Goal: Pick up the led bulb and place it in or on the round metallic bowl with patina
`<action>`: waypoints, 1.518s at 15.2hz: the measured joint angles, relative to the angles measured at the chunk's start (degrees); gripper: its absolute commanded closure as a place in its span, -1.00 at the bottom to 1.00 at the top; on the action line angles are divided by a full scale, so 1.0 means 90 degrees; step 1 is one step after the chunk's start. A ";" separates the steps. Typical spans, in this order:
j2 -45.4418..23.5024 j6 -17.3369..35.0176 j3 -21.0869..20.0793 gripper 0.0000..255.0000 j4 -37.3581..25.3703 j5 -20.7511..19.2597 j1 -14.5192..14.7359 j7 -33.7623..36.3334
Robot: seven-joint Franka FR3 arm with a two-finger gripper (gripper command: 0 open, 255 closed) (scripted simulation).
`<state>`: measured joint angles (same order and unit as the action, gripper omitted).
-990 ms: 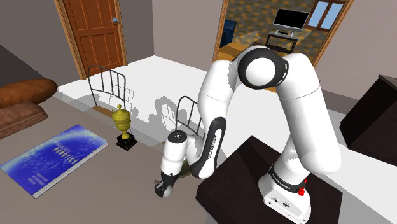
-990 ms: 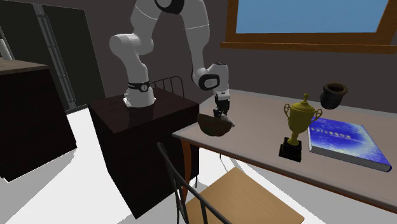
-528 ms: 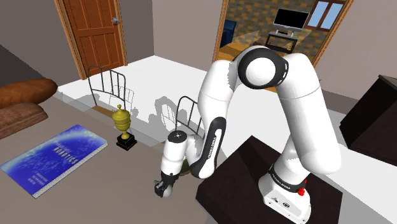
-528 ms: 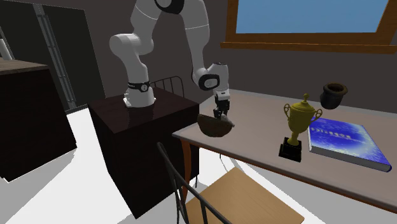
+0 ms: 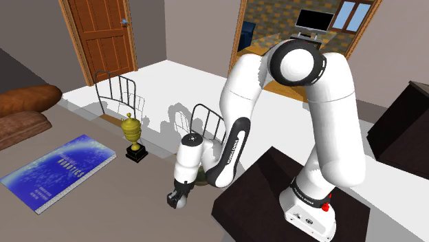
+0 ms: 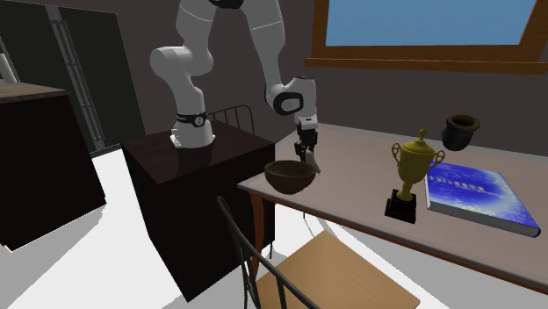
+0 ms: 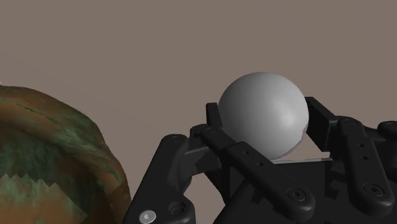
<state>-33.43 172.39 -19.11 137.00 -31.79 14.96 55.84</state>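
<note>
While pincer (image 7: 264, 124) clasps bulb (image 7: 262, 107), bowl (image 7: 51, 159) rim just beside.

A grey-brown table (image 5: 117, 213) takes the lower left of the shoulder view. Two wire-backed chairs (image 5: 122, 91) stand along its far edge on a white floor (image 5: 168, 75), and beyond them are a panelled wooden door (image 5: 103, 34), a grey wall (image 5: 194, 31) and a wood-framed doorway (image 5: 240, 34) opening onto a room with a television (image 5: 313, 20). In the second exterior view a wood-framed window (image 6: 430, 22) showing blue sits in the dark wall (image 6: 369, 92) behind the table, and a wooden-seated chair (image 6: 334, 263) stands at the table's near edge.
</note>
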 measured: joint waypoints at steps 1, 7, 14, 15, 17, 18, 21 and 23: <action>0.0092 -0.0046 -0.0082 1.00 0.0059 0.0037 -0.0064 -0.0016; 0.0619 -0.0445 -0.0752 1.00 0.0290 0.0390 -0.0663 -0.0310; 0.1213 -0.0924 -0.1619 1.00 0.0479 0.0992 -0.1373 -0.0731; 0.1280 -0.0994 -0.1730 1.00 0.0481 0.1083 -0.1464 -0.0798; 0.1460 -0.1135 -0.1998 1.00 0.0523 0.1306 -0.1682 -0.0952; 0.1557 -0.1203 -0.2140 1.00 0.0552 0.1429 -0.1798 -0.1037; 0.1860 -0.1410 -0.2570 1.00 0.0631 0.1841 -0.2166 -0.1336; 0.2048 -0.1578 -0.2843 1.00 0.0626 0.2129 -0.2374 -0.1527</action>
<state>-15.00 158.19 -44.69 142.63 -12.63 -6.40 42.09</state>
